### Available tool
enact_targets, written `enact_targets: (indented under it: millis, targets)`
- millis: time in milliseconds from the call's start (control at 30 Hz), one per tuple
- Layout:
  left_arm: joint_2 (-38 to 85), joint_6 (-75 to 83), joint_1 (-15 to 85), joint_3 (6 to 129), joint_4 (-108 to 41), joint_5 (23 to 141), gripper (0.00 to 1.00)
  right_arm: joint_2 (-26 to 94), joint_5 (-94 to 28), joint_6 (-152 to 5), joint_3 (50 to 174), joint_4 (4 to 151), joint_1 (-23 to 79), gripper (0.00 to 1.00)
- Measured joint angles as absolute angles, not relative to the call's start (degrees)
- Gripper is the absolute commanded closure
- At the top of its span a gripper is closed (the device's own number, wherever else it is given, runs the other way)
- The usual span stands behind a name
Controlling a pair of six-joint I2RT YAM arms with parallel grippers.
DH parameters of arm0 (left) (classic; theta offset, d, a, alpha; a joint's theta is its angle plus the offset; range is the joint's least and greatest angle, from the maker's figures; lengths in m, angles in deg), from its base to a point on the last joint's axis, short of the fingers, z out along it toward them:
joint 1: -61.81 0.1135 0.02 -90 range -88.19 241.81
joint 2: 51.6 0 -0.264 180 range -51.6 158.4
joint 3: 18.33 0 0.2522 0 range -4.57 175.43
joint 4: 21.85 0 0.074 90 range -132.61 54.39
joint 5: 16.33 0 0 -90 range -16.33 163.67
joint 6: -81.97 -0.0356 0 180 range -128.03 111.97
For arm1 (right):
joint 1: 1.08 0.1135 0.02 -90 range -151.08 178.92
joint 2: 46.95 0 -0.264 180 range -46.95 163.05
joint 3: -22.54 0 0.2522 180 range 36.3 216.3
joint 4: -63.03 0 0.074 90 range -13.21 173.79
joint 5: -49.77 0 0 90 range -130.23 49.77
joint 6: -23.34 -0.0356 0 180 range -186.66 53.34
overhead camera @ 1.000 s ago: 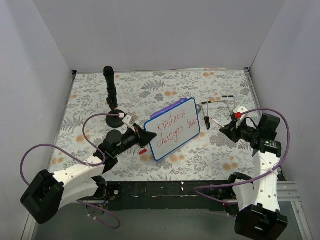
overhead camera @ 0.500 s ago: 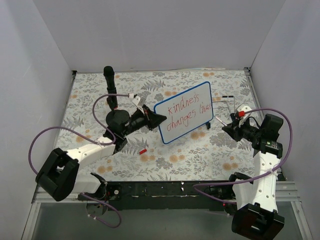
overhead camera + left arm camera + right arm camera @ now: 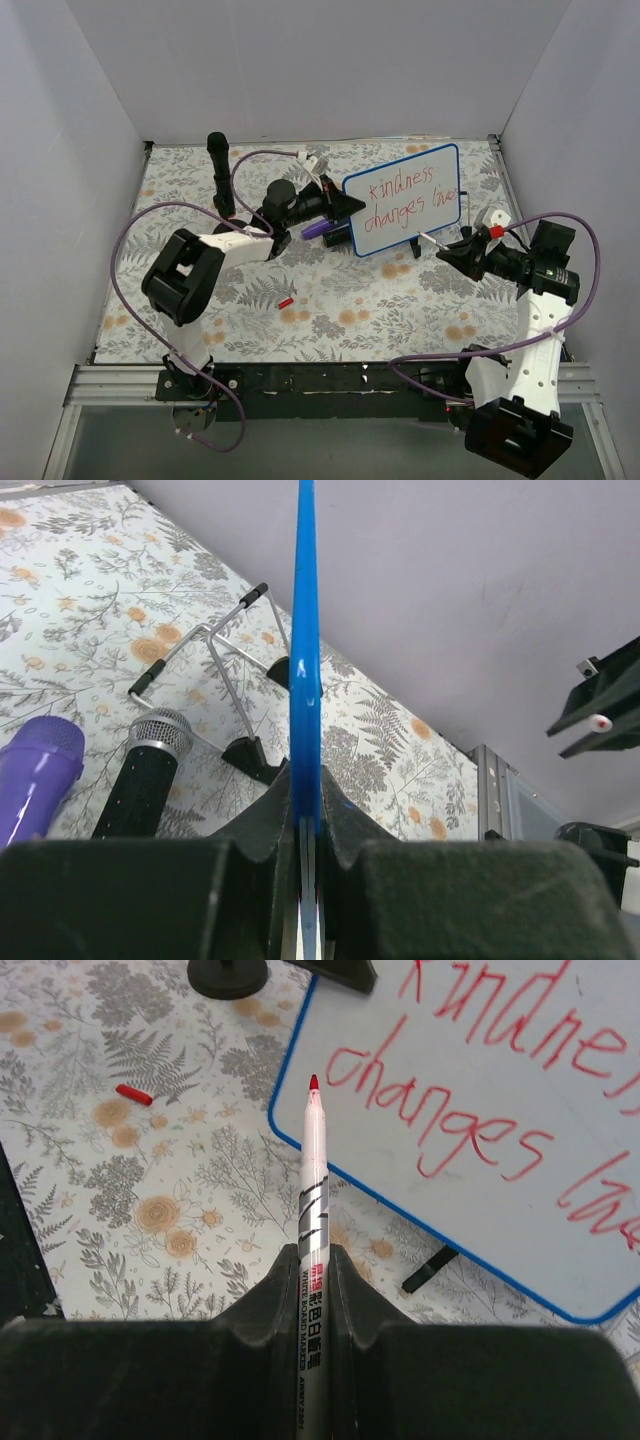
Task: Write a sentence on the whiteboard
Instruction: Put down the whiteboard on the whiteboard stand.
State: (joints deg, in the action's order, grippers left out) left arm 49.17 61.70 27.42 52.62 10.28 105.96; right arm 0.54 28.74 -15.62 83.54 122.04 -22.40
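While the left hand [image 3: 349, 205] clamps the whiteboard [image 3: 405, 200], board upright between both hands, right hand [image 3: 449, 251] grasping red marker [image 3: 313, 1175].

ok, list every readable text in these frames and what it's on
"kindness changes lives": red handwritten sentence, two lines, on the whiteboard.
"WHITE BOARD MARKER": printed on the red marker barrel; the characters above it and the print below are too small to read.
Nothing else is legible.

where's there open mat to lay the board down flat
Free: the near strip of mat, between the red cap and the right gripper holding the red marker. Crowded: far side, where the left gripper, whiteboard, purple microphone and black stand bunch together.
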Motion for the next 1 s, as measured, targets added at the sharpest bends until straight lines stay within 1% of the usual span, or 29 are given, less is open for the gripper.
enact_targets:
  millis: [233,500,733,1000]
  targets:
    - [62.98,68.00,27.42,63.11,17.06,109.54,1.00,3.49,33.90,-11.42,85.31,125.36,-22.92,0.99]
    - [73.74,70.84,26.96,75.15,18.28,110.64,1.00,4.93,35.82,-9.61,85.31,126.98,-24.76,0.99]
    - [78.81,67.93,25.32,84.88,12.73,110.09,1.00,5.87,36.70,-8.34,85.31,128.01,-25.50,0.99]
    - [81.36,66.40,23.79,86.58,10.39,110.44,1.00,6.04,36.90,-7.49,85.31,128.64,-25.76,0.99]
